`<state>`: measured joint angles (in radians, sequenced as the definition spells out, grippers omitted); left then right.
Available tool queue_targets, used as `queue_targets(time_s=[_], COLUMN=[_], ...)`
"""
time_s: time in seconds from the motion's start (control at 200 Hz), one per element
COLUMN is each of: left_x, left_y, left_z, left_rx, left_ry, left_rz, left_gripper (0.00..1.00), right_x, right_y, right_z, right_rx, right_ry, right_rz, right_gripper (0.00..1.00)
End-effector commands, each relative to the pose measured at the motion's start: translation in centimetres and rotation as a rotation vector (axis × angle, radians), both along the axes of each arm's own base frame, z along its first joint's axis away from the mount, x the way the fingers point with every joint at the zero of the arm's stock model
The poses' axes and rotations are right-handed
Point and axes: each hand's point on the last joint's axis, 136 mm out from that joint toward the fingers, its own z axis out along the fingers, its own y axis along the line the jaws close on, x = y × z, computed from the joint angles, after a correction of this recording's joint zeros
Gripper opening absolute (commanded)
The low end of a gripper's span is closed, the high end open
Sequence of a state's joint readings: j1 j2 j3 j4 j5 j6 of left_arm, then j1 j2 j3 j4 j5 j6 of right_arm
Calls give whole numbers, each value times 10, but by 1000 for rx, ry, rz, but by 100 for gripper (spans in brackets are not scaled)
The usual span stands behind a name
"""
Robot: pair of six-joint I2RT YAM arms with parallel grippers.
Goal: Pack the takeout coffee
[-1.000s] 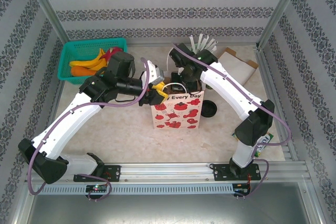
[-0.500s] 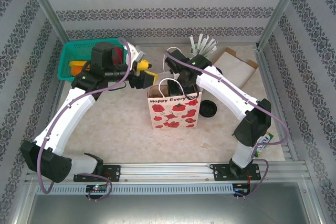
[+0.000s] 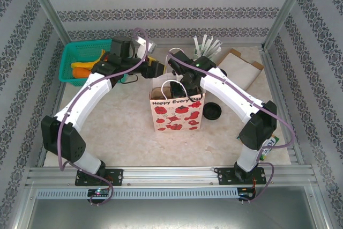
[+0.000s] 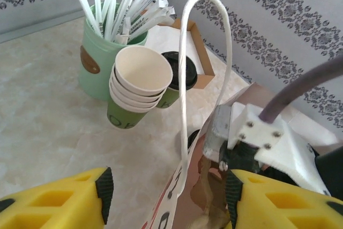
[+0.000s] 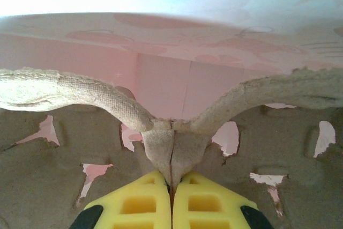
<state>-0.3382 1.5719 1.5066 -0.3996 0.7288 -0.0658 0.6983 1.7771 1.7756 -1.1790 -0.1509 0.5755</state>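
Observation:
The takeout coffee [image 4: 179, 77], a green cup with a black lid, stands at the back of the table behind a stack of lidless cups [image 4: 134, 87]. My left gripper [image 4: 169, 197] is open behind the paper bag [image 3: 178, 112], and the bag's white handle [image 4: 206, 52] loops up between its fingers without touching them. Seen from above, the left gripper [image 3: 156, 69] hovers at the bag's back left corner. My right gripper [image 5: 171, 183] is shut on the middle ridge of a brown pulp cup carrier inside the bag.
A mint jar of wrapped straws [image 4: 102, 52] stands beside the cups. A cardboard tray [image 3: 241, 63] lies at the back right and a green basket [image 3: 88, 60] at the back left. A loose black lid [image 3: 213, 112] lies right of the bag.
My left gripper has drawn away from the bag's left rim and swung toward the back of the table. The bag now stands upright. The right gripper has kept its hold.

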Motion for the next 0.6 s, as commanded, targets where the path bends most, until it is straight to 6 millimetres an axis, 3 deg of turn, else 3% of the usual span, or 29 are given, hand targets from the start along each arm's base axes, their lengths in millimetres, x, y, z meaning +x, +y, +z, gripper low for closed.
queue_targets(time_s=[0.0, 0.105, 0.28, 0.43, 0.595], left_x=[9, 17, 34, 46, 44], left_y=[-10, -17, -16, -5, -4], left_z=[23, 16, 7, 10, 19], left_rx=[-68, -73, -60, -59, -116], left_ry=[-36, -7, 40, 46, 24], left_rz=[-45, -45, 25, 142, 159], left_gripper=[57, 52, 17, 0, 0], right_x=[-6, -6, -8, -25, -33], right_y=[3, 4, 2, 1, -2], right_z=[8, 9, 0, -5, -11], right_rx=[28, 36, 18, 11, 2], right_ry=[-14, -19, 9, 75, 120], right_rz=[22, 21, 0, 26, 29], right_gripper=[0, 0, 0, 0, 0])
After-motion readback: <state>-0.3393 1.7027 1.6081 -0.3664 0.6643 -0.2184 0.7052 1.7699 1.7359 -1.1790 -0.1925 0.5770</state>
